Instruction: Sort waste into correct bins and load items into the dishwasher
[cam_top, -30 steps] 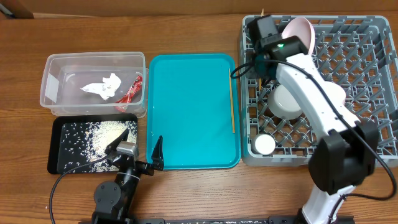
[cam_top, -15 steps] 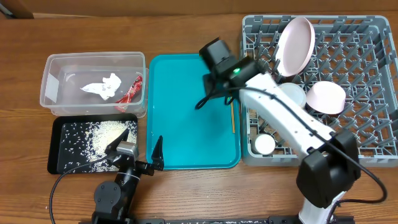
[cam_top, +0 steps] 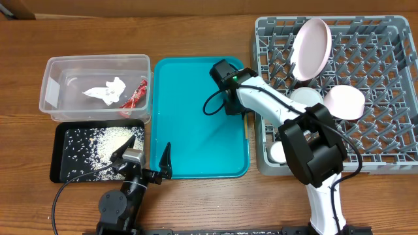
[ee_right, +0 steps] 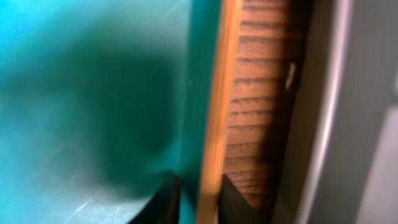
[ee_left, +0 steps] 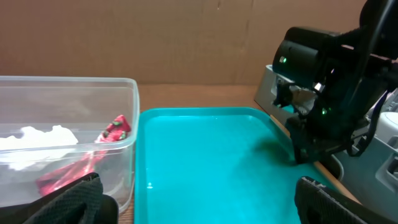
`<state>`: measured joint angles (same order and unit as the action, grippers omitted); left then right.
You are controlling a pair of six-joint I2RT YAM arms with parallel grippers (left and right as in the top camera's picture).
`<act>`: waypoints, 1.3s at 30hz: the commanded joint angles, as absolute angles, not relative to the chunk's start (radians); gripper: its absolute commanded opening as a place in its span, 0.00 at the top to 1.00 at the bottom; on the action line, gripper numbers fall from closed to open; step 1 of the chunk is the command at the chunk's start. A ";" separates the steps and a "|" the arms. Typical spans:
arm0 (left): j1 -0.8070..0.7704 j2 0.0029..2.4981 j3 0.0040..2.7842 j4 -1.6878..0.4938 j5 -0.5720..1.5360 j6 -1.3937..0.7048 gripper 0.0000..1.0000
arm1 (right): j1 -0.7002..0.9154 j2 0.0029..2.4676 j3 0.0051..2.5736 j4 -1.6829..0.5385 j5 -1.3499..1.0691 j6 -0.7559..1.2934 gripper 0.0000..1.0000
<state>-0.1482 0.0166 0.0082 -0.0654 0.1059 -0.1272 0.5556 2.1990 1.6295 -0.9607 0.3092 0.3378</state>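
A thin wooden chopstick (cam_top: 245, 128) lies along the right rim of the teal tray (cam_top: 189, 130). My right gripper (cam_top: 238, 108) is low over it. In the right wrist view its narrowly open fingertips (ee_right: 200, 194) straddle the chopstick (ee_right: 216, 118), with a small gap on the left. My left gripper (cam_top: 149, 163) is open and empty at the tray's front left corner (ee_left: 199, 190). The clear tub (cam_top: 59, 104) holds the white tissue (cam_top: 108, 91) and red wrapper (cam_top: 136, 95). Rice (cam_top: 108, 140) lies on the black tray (cam_top: 62, 166). The grey rack (cam_top: 385, 46) holds a plate on edge (cam_top: 311, 47), a pink bowl (cam_top: 345, 102), a grey-white bowl (cam_top: 302, 96) and a cup (cam_top: 275, 152).
The right arm (cam_top: 274, 108) reaches from the table's front edge across the rack's left side, partly covering the cup. A strip of bare wooden table (ee_right: 258, 112) runs between the teal tray and the rack wall (ee_right: 339, 112). Only one chopstick shows.
My right arm swung left from the rack's back left corner to the teal tray's right rim and came down over the chopstick. The left arm has not moved.
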 commanded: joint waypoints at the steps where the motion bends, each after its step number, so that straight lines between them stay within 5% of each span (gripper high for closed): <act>1: -0.144 0.006 0.005 -0.067 0.121 -0.127 0.00 | 0.561 2.213 1.633 -0.986 0.074 0.280 0.92; 16: -0.144 0.006 0.005 -0.067 0.121 -0.127 0.00 | 0.595 2.062 1.728 -1.077 0.228 0.318 0.96; 24: -0.144 0.006 0.005 -0.067 0.121 -0.127 0.00 | 0.465 1.849 1.794 -1.049 0.245 0.310 0.96; 34: -0.144 0.006 0.005 -0.067 0.121 -0.127 0.00 | 0.329 1.914 1.699 -1.047 0.178 0.231 0.95; 35: -0.144 0.006 0.005 -0.067 0.121 -0.127 0.00 | 0.328 1.922 1.699 -1.056 0.178 0.231 0.93; 39: -0.144 0.006 0.005 -0.067 0.121 -0.127 0.00 | 0.332 1.902 1.713 -1.089 0.170 0.232 0.59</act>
